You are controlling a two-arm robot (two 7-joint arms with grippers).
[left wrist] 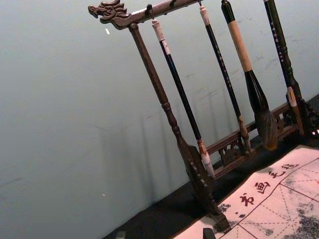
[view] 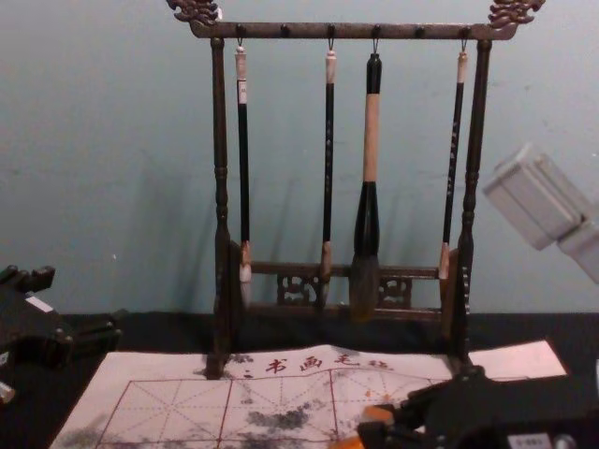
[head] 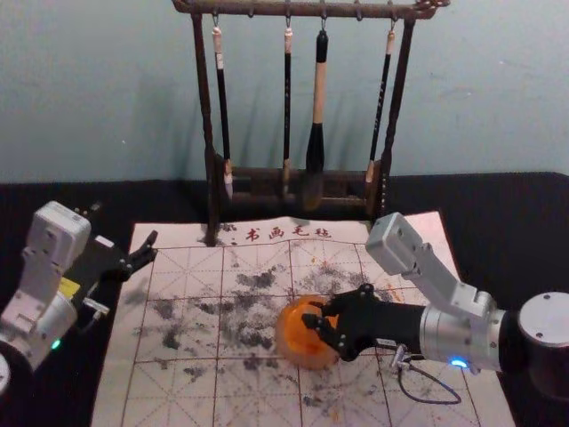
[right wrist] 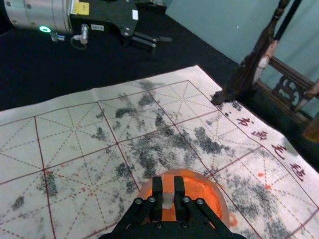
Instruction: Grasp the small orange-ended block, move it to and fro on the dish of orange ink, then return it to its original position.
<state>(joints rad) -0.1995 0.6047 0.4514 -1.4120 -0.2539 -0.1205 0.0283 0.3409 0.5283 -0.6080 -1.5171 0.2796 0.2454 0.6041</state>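
The left gripper point(head: 125, 224) is at the left, beside the white cloth mat with red grid point(head: 178, 267), its fingers apart. At the far side stands a dark carved wooden rack point(view: 222, 187) with four hanging brushes. Right of it in order comes the right gripper point(head: 313, 318), over the round dish of orange ink point(head: 292, 351), grasping the small orange-and-white block point(right wrist: 168, 184).The left gripper point(head: 125, 224) is at the left, its fingers apart, beside the white mat with a printed red grid point(head: 178, 267). On the far side stands a dark carved wooden rack point(view: 222, 187), and four brushes hang there. Nearer, on the mat, is the round dish of orange ink point(head: 292, 351). Over it, the right gripper point(head: 313, 318), reaching from the right, is grasping the small orange-and-white block point(right wrist: 168, 184).

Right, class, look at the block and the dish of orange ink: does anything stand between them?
Nothing visible does. The right gripper holds the block over the dish, while the left gripper is well off to the left.
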